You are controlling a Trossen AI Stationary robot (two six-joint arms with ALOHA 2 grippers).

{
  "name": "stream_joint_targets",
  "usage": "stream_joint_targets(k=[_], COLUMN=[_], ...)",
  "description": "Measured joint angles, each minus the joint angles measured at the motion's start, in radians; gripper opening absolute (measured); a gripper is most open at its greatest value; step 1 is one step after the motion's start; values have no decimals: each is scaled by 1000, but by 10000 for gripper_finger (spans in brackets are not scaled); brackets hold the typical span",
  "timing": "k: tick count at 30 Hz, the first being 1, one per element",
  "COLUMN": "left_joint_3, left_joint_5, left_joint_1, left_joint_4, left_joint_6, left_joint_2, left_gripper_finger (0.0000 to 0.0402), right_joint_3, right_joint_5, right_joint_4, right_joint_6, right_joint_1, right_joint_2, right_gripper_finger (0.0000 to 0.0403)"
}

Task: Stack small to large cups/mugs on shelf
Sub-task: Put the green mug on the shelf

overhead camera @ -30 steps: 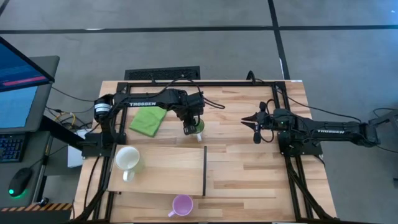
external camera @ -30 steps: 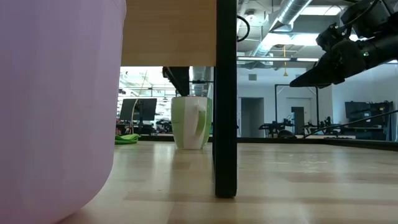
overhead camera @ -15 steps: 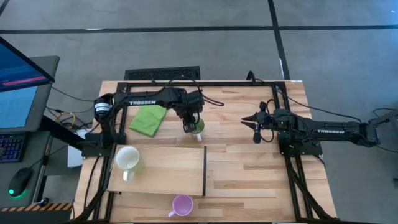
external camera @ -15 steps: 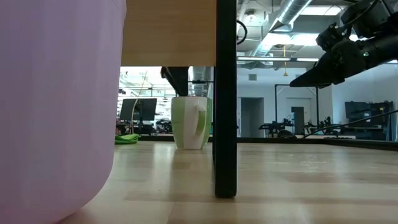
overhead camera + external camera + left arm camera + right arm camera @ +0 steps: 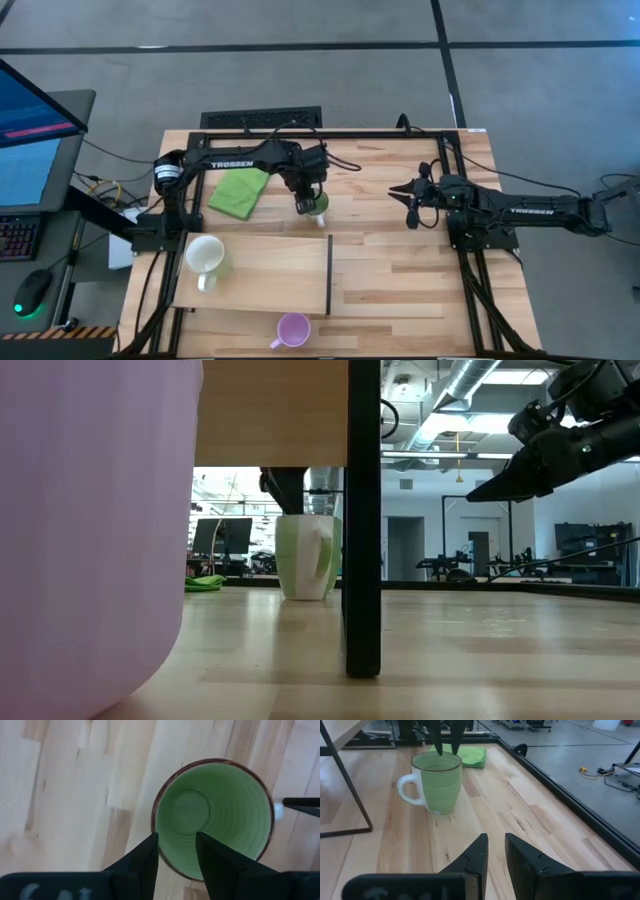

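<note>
Gripping now: your left gripper (image 5: 176, 851) stands over the green mug (image 5: 214, 817), fingers straddling the near rim, one inside and one outside, parted much wider than the wall. They do not pinch it yet.
Mug's place: on the tabletop (image 5: 400, 270) just beyond the shelf's (image 5: 265, 272) far edge, close to its dark strip (image 5: 330, 275), standing upright.
Doing it well: I'd have you seat the fingers deeper, pinch firmly, then lift straight up so the mug hangs level.
Other mugs: white mug (image 5: 205, 256) sits at the shelf's left end; purple mug (image 5: 292, 329) rests near the table's front edge.
Edges: the shelf is raised on a thin dark leg (image 5: 362, 520); clear that edge before you cross.
Open room: bare wood lies between both arms.
Right gripper (image 5: 410, 208): waits above the table's right half, fingers narrowly parted, empty.
</note>
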Motion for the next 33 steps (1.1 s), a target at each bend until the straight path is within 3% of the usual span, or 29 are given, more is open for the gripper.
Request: stream_joint_targets(k=[5, 33], left_joint_3=[0, -1], left_joint_5=[84, 67], left_joint_1=[30, 28], left_joint_4=[-10, -18], left_joint_6=[5, -77], left_joint_2=[26, 28], left_gripper_finger=[122, 122], right_joint_3=[0, 0], right_joint_5=[15, 25], right_joint_4=[-7, 5], right_joint_6=[1, -8], right_joint_1=[0, -21], right_joint_2=[0, 0], right_gripper_finger=[87, 87])
